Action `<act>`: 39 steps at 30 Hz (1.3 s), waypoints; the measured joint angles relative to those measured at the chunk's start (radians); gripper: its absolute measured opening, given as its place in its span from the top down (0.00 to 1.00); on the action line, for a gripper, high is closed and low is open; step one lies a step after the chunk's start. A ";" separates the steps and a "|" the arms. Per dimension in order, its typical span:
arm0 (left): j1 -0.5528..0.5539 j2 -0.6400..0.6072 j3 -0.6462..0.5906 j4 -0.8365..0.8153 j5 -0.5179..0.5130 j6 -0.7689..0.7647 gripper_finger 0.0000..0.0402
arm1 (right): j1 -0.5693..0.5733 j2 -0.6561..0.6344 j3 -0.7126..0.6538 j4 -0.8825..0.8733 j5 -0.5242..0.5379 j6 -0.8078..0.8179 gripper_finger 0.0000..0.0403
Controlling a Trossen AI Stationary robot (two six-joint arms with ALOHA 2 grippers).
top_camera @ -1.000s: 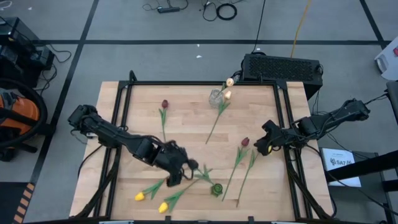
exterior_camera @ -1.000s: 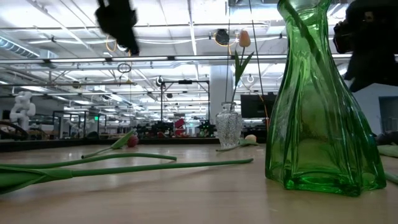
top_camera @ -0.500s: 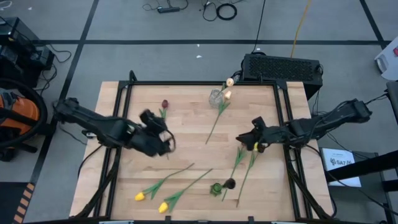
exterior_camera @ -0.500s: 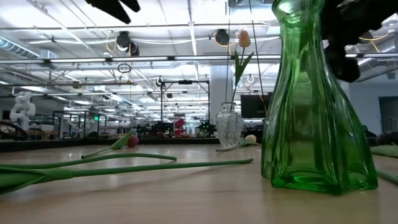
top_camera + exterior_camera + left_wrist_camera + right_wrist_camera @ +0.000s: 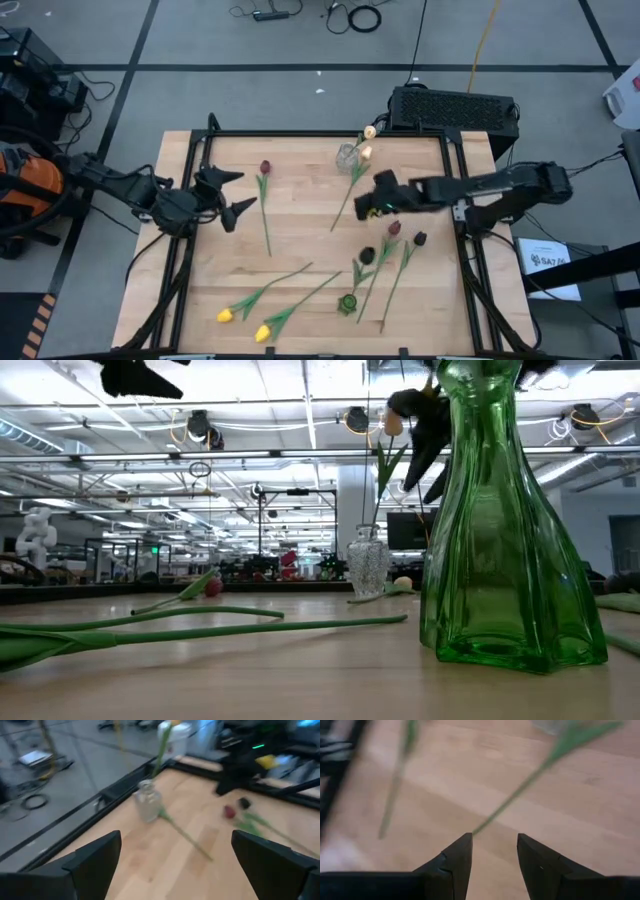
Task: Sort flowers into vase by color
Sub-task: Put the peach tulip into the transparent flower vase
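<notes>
Since the frame 1 second ago, the left gripper (image 5: 228, 196) has pulled back from the bottom centre of the high view to the left middle, fingers (image 5: 95, 860) spread wide and empty. The right gripper (image 5: 372, 200) has moved from the right edge to the centre, fingers (image 5: 455, 857) slightly apart, holding nothing, above a green stem (image 5: 520, 790). No writing is legible. Flowers (image 5: 265, 205) lie scattered over the tabletop (image 5: 300, 250): 2 yellow (image 5: 262, 333) at lower left, dark red (image 5: 394, 228) at right. A clear vase (image 5: 347, 156) holds a peach tulip (image 5: 393, 422); a green vase (image 5: 348, 303) stands bottom centre.
</notes>
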 joint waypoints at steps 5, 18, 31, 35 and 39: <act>0.000 -0.049 -0.128 0.148 0.028 0.026 0.04 | -0.102 0.153 0.139 -0.085 -0.023 0.013 0.63; 0.000 -0.048 -0.183 0.196 0.059 0.001 0.04 | -0.208 0.382 0.242 -0.071 -0.109 0.068 0.58; 0.000 -0.048 -0.183 0.185 0.058 0.033 0.04 | -0.223 0.571 0.241 0.086 -0.130 0.158 0.48; 0.000 -0.048 -0.183 0.186 0.055 0.029 0.04 | -0.230 0.617 0.247 0.067 -0.139 0.181 0.48; 0.000 -0.048 -0.183 0.186 0.063 0.027 0.04 | -0.231 0.636 0.249 0.026 -0.136 0.156 0.49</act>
